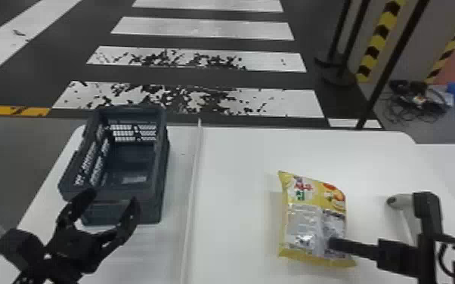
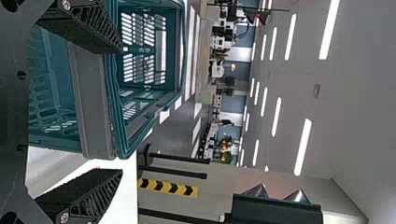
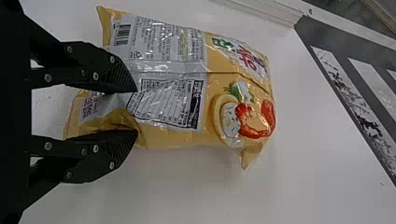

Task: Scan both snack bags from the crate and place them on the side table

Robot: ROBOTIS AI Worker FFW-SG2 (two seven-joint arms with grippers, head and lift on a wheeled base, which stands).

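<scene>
Film, glossy and creased, wraps the yellow snack bag [image 1: 311,204], lying on the smooth white worktop [image 1: 238,158] in the head view, silver panel upward; the right tool [image 1: 330,243] meets it near its near right corner. Left of a thin raised strip [image 1: 191,196] stands a rectangular plastic crate [image 1: 162,166] with latticed walls; the left tool [image 1: 112,196] is spread wide at its near end, holding nothing. In the left wrist view, the crate looks teal, with slotted walls, and the pads [image 2: 95,196] are coarsely ribbed. In the right wrist view, the right tool [image 3: 137,112] is part-closed, pinching a puckered fold of the bag, which shows a barcode, a ruled box of small print, green and red lettering and pictured shrimp.
</scene>
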